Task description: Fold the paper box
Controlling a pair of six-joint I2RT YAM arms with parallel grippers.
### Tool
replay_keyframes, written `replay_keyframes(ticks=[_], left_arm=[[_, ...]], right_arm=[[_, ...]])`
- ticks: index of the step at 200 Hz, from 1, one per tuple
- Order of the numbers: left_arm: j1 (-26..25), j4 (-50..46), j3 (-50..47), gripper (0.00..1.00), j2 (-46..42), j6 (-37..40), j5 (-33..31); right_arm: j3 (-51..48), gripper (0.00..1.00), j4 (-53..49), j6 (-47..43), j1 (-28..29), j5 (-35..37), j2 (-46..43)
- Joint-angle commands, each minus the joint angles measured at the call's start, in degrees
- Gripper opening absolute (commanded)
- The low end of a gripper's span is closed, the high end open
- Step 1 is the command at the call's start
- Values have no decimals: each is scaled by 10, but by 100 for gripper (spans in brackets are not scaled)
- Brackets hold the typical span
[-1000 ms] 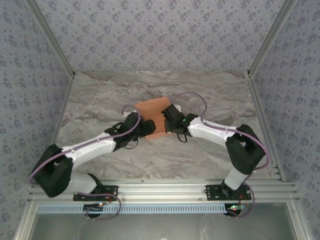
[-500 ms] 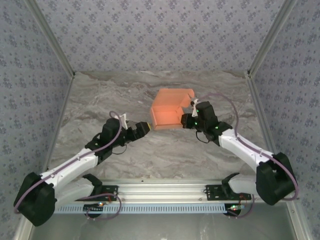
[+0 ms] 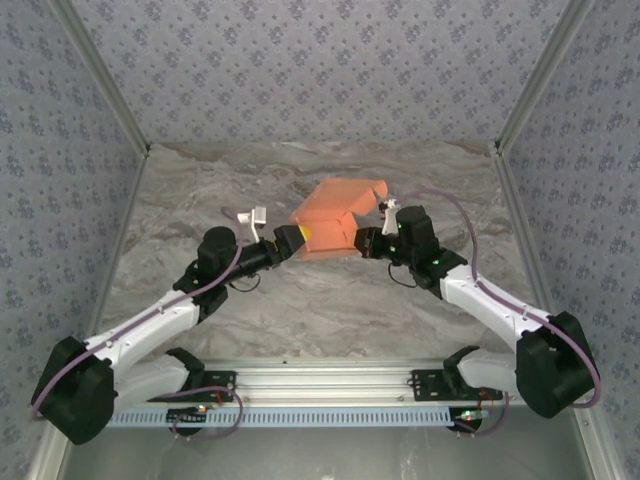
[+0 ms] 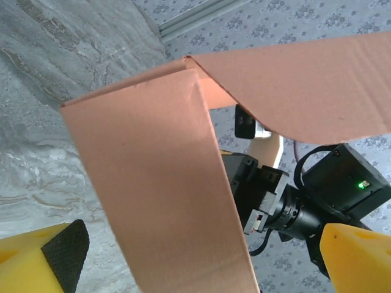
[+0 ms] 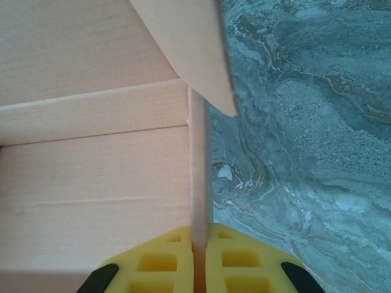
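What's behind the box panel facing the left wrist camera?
Behind the paper box panel sits the right arm's black wrist, with a green light on it. The right gripper is shut on the box wall; the card covers its fingertips from that camera.

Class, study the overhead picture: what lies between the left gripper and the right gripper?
The paper box, as the top external view shows: the right gripper is shut on one wall, and the open left gripper is at the opposite side.
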Motion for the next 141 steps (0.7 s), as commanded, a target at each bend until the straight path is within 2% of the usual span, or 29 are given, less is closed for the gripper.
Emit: replay_keyframes(ticks=[1,16,61,99,114,141], left_arm=[[2,-5,3,94,-20,-6,-2],[2,-20,6,83,-16,-5,-8],[1,-73,19,75,-15,14,-33],[1,-98,27,61,-23,31,-40],[0,-121,33,52,-28,42,-46],[0,-162,43,45,-34,52,-58]], right_arm=[[-3,0,15,5,5,-17,-16],[-3,0,20,-1,14,-20,-17],[4,0,25,-25,42,-18,-16],[12,0,11,-71,64,-2,-10],[18,2,-8,-96,72,14,-1],[15,9,-4,-123,78,11,15]])
